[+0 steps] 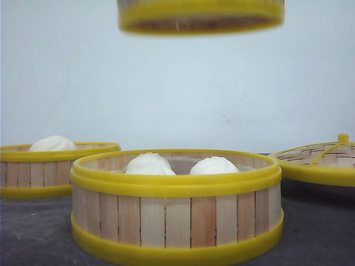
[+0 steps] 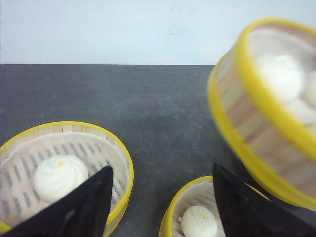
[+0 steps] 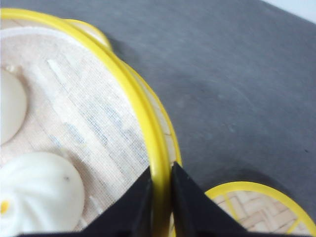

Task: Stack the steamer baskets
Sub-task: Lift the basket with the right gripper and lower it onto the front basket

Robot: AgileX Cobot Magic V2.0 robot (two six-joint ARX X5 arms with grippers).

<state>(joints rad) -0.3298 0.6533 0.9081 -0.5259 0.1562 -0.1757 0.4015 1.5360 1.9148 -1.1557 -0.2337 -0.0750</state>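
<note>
Holding the lifted basket [image 1: 201, 16] in the air with the right claw [image 3: 162, 207], clenched on its yellow rim, one finger inside and one outside the wall. It hangs high above the middle basket [image 1: 176, 208], which sits on the bench [image 1: 33, 233] with two buns [image 1: 148, 164] in it. The third basket [image 1: 55, 169] is off to the left with one bun. The lid [image 1: 321, 160] rests at right, apart from the rest.

The left claw [image 2: 160, 207] is released and holding nothing, hovering over the bench between the two resting baskets.

Risks as I see them:
- I grip one side of the rim only. The left wrist view shows the basket tilted and blurred, so I judge it is swinging. Buns could roll or the rim could slip.
- If I lower it off-centre, its bottom rim lands on the middle basket's top rim instead of seating, and may knock it sideways.
- If it comes down tilted, the bottom could squash the buns below.
- The right wrist view shows the lid close under the grip, so drifting right risks a clip.
</note>
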